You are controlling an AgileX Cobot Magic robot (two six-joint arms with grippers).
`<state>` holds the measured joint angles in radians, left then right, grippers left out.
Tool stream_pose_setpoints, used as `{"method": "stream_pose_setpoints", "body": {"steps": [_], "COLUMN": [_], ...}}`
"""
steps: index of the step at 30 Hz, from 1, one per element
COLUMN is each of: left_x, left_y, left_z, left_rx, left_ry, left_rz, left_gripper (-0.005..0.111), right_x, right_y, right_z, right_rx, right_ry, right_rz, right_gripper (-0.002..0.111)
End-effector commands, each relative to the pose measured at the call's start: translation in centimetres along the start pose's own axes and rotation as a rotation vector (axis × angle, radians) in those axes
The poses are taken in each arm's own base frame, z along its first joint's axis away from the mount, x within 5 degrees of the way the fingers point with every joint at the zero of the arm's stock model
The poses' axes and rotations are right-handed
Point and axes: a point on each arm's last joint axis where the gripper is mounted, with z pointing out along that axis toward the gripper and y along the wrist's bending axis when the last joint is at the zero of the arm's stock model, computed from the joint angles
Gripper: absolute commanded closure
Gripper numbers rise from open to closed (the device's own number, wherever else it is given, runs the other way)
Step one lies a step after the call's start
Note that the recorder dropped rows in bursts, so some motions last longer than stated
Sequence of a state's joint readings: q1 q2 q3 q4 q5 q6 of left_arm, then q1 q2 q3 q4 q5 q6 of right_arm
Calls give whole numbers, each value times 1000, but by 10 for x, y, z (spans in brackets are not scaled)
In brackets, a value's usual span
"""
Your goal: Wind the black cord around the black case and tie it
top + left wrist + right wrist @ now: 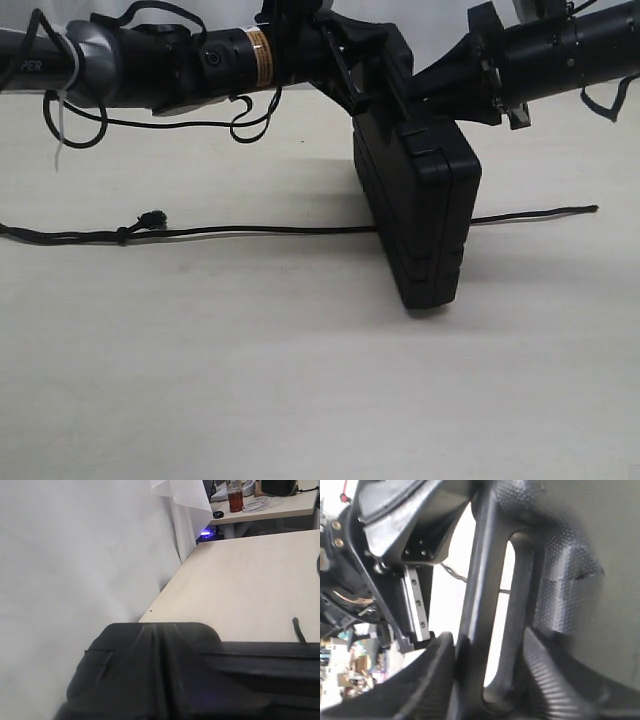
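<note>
Exterior view: one black case (420, 215) stands tilted on a narrow edge near the middle of the pale surface (300, 390). One black cord (260, 231) lies in a flat line across the surface. It passes under or behind the case, with one small knot (122, 236) toward its left end and its right end lying free. Two arms meet at the top of the case: the left gripper (345, 62) is closed and appears clamped on the top edge, and the right gripper (445, 78) sits just beside it. Left wrist view: the case's moulded top fills the foreground behind this gripper's closed fingers, with a short bit of cord on the surface beyond. Right wrist view: the right gripper's fingers stand apart, straddling the handle bar (485, 590) without squeezing it. The step in hand looks like steadying the case over the cord. To do it well, the left clamp should stay firm with the case centred on the cord. The right gripper can then back straight off the handle and reach low for the free right end.
</note>
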<state>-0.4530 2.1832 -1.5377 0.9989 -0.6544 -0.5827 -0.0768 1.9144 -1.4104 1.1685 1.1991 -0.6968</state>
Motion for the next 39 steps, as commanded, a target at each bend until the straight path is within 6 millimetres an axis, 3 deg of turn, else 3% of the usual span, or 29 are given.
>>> {"method": "stream_pose_setpoints", "body": {"steps": [1,12,15,19,26,31,39], "left_x": [18,18,18,18,18,18,18], "left_y": [-8,-9,-10,-10,-9,-9,-9], "left_z": [6,6,7,7,7,7,7], "left_rx": [-7,-7,-5,-5,-10,-10,-10], "left_ry": [109,112,111,111,117,117,117], "left_rz": [17,18,18,18,0,-2,-14], "left_gripper": [107,107,107,107,107,107,107], "right_x": [-6,-30,-32,-32,-23,-21,-20], "right_y": [4,31,42,63,121,130,120], "right_z": [-5,-25,-25,-8,31,31,50], "right_rx": [38,99,209,525,605,900,853], "right_ry": [-18,-22,18,74,110,93,124], "right_rz": [-75,-137,-153,-182,-342,-402,-329], "right_gripper": [63,63,63,63,56,57,57]}}
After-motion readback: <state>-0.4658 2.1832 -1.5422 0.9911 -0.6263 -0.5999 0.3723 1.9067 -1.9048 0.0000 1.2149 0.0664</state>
